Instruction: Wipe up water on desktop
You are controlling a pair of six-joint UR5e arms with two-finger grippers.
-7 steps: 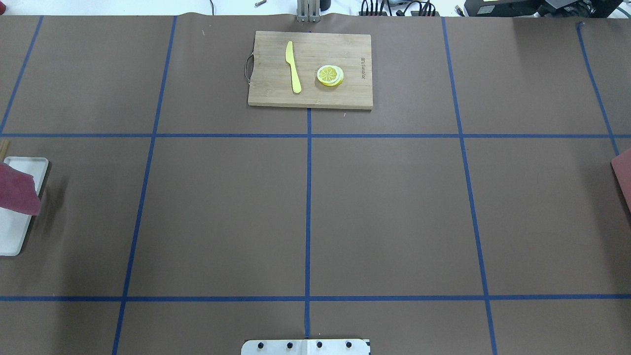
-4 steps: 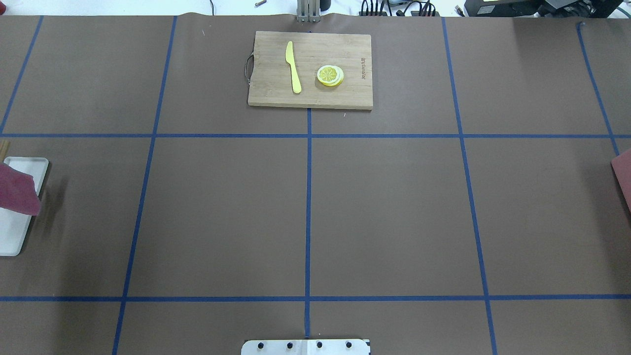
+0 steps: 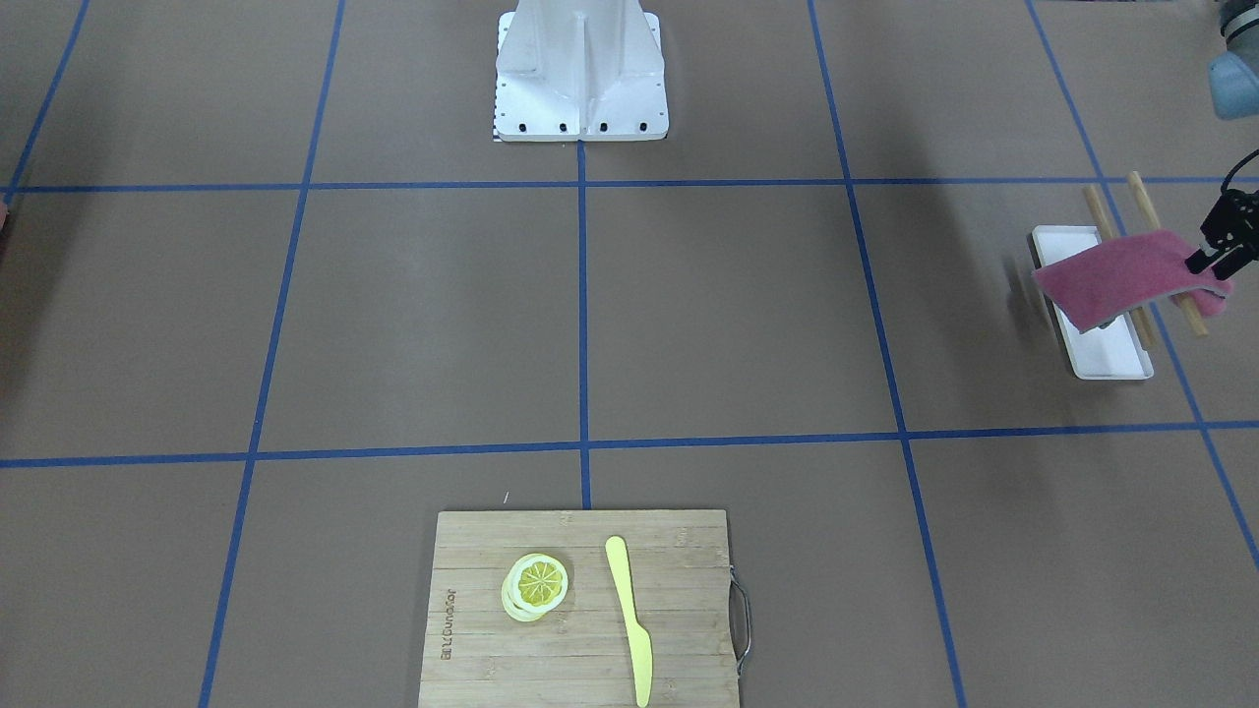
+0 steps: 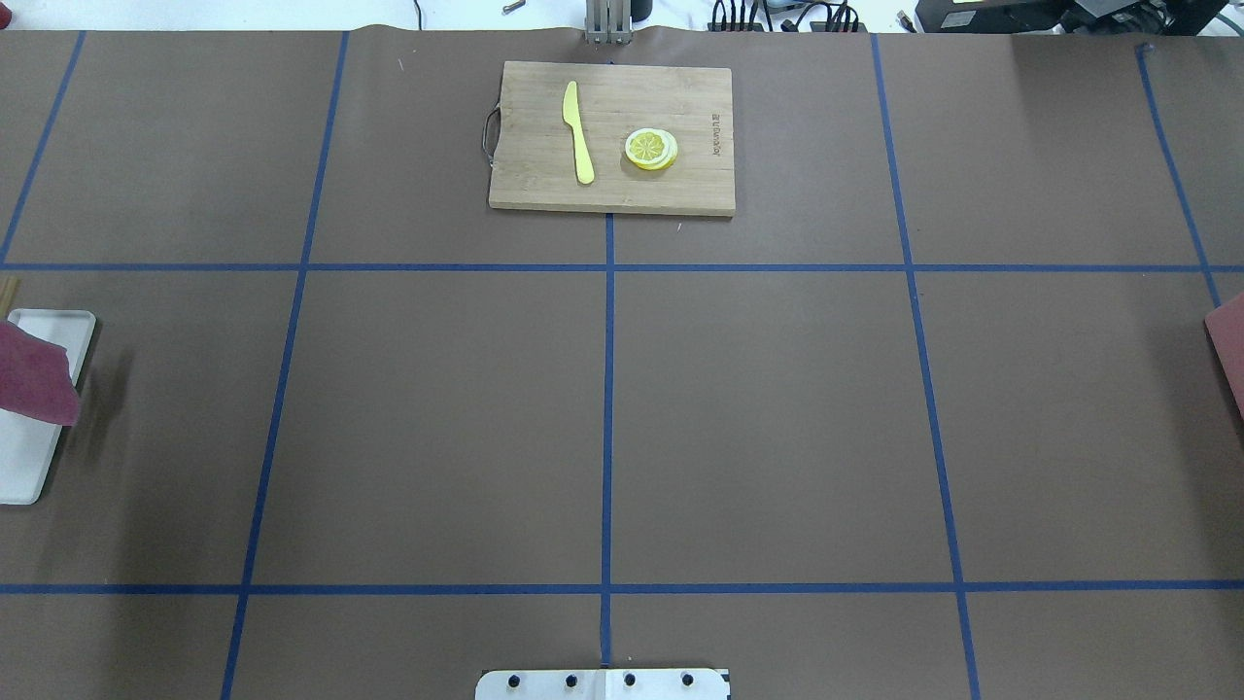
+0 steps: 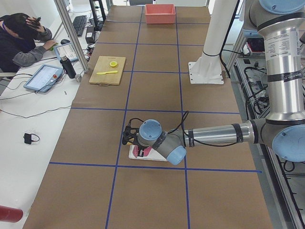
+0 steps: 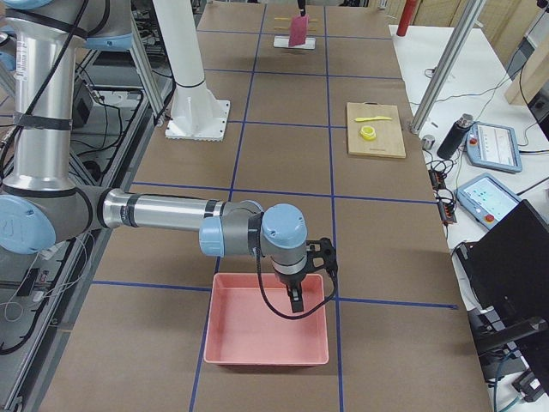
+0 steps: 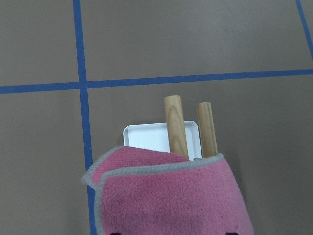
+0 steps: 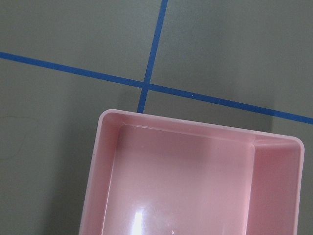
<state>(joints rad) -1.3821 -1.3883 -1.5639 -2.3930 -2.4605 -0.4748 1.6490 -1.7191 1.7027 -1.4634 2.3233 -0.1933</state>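
**Counter** (image 4: 777, 418). Matte brown, marked into large rectangles by blue tape lines (image 4: 607, 428). Its long axis runs between the robot's left and right. That is across the picture in the overhead and front-facing views, and away into depth in both side views.

**Cloth** (image 3: 1121, 275). Pink with a grey hem. It is lifted clear of the counter at the robot's left end, above a white tray (image 3: 1111, 366). In the front-facing view its long side lies roughly across the picture, tilted a little.

**Left hand** (image 3: 1212, 262). Closing on the cloth's outer edge.

**Wooden sticks** (image 7: 175, 125). Two, parallel. One lies over the tray's end, the other at the tray's edge. The cloth partly covers both.

**Right hand** (image 6: 297, 302). At the opposite end of the counter, hanging over a pink bin (image 6: 257, 343). Whether it is released or clenched cannot be told.

**Cutting board** (image 4: 622, 136). At the far middle edge of the counter. It bears a yellow knife (image 4: 578, 131) and lemon slices (image 4: 651, 149).

**View notes.**
- The overhead view catches only a corner of the cloth (image 4: 34, 379) at its left border and a corner of the bin (image 4: 1229, 350) at its right. It shows neither hand.
- The front-facing view shows the left hand at the cloth.
- The left wrist view shows the cloth (image 7: 171, 196) filling its lower part, with the sticks and tray (image 7: 146, 138) behind.
- The right wrist view shows only the bin's inside (image 8: 195, 181) and the tape crossing beside it.
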